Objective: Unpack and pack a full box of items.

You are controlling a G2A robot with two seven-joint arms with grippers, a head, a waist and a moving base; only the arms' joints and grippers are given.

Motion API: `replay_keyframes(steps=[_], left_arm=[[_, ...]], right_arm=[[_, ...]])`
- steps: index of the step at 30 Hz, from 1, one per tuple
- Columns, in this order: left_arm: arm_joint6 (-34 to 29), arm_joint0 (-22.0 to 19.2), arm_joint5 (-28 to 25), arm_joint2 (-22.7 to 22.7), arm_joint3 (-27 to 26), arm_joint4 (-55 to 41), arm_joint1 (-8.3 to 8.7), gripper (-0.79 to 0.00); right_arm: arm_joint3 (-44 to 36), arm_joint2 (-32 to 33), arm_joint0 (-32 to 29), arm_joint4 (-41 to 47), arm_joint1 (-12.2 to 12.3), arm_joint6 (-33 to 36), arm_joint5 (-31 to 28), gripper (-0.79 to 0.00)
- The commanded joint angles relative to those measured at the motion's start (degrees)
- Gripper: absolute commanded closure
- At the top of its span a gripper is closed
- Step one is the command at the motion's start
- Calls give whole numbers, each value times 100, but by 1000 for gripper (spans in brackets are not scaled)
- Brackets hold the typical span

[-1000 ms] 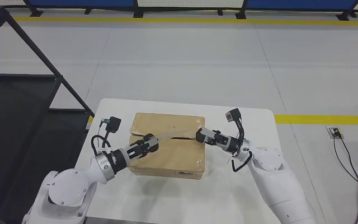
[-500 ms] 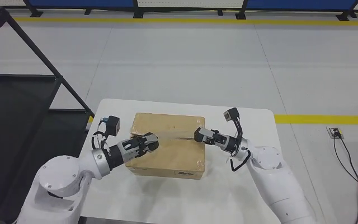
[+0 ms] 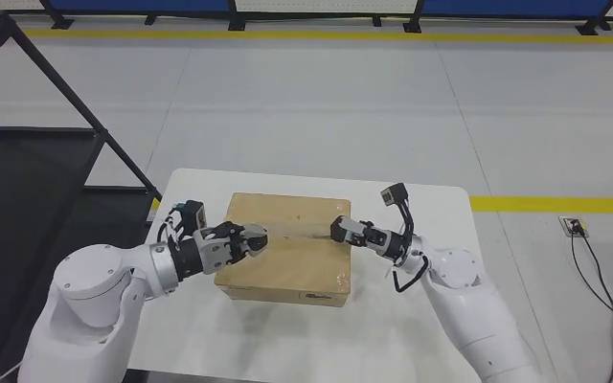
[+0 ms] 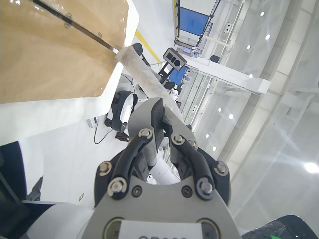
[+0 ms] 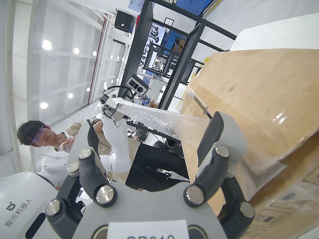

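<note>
Cardboard box [image 3: 285, 247] mid-surface [image 3: 412, 316], flaps shut. Left pincer [image 4: 163, 111] clamped on clear tape strip [image 4: 139, 70], which is peeled off the seam except its far end. Right pincer [image 5: 153, 125] agape beside that end. Unpacking begun.

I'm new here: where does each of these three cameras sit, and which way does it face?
Top view: above the arms, facing down on the table, box, left gripper and right gripper.
Left wrist view: behind the shut left gripper, facing along the tape strip to the box.
Right wrist view: behind the open right gripper, facing across the box.
Both wrist views share the tape strip, stretched from box to left gripper.
</note>
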Motion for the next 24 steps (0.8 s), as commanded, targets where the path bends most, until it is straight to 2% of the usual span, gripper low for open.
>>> replay_keyframes(steps=[1, 7, 13, 19, 24], left_arm=[[66, -19, 95, -1, 31, -121, 4, 0], [343, -90, 484, -25, 106, -421, 26, 0], [367, -93, 500, -25, 106, -419, 28, 0], [479, 8, 429, 2, 115, -529, 22, 0], [668, 44, 673, -12, 149, -912, 26, 0]], right_arm=[[-11, 10, -23, 54, 4, -3, -56, -785], [-13, 85, -81, 327, 30, 112, -203, -785], [-45, 104, -137, 461, 51, 209, -282, -785], [-52, 2, -49, 327, 59, 298, -42, -785], [-19, -133, 67, 39, 41, 50, 213, -785]])
